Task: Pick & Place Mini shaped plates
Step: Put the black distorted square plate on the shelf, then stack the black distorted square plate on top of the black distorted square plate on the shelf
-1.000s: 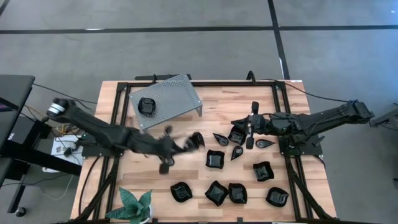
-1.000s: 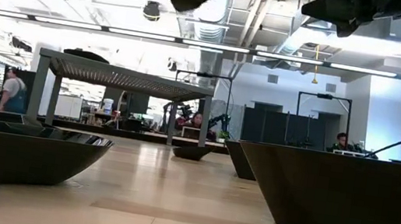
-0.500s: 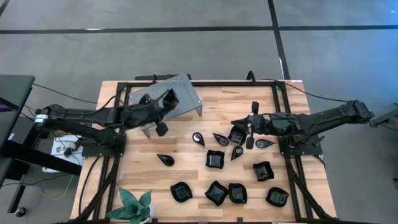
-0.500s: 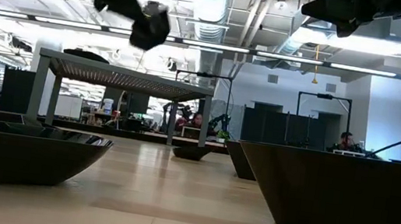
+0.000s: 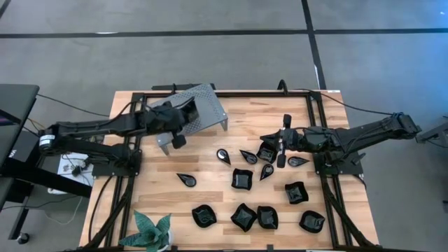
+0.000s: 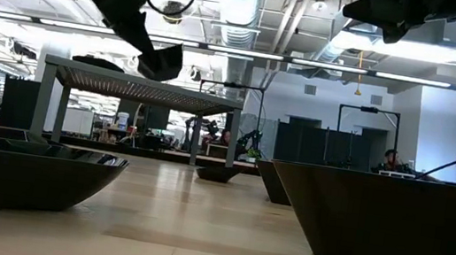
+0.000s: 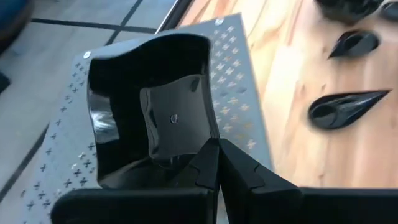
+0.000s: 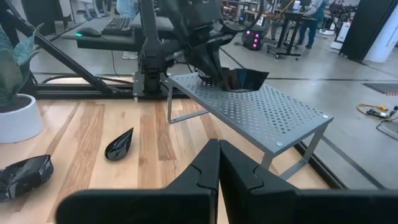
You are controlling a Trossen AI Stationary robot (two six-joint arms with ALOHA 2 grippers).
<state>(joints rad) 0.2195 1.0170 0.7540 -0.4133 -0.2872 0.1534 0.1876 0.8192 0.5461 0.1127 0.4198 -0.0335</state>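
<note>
- Carrying a squarish plate [image 7: 149,112], the left tool [image 5: 175,117], pinched shut on its rim, has swung from mid-counter to over the stand [image 5: 203,105].
- Placement looks next; the right tool [image 5: 282,143] waits closed, empty.

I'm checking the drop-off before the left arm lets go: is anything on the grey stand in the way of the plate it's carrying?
Nothing visible blocks it. The left gripper holds a squarish black plate by its rim over the grey perforated stand, and another black plate already sits on the stand, beside the carried one. The right gripper waits, shut, across the table.
</note>
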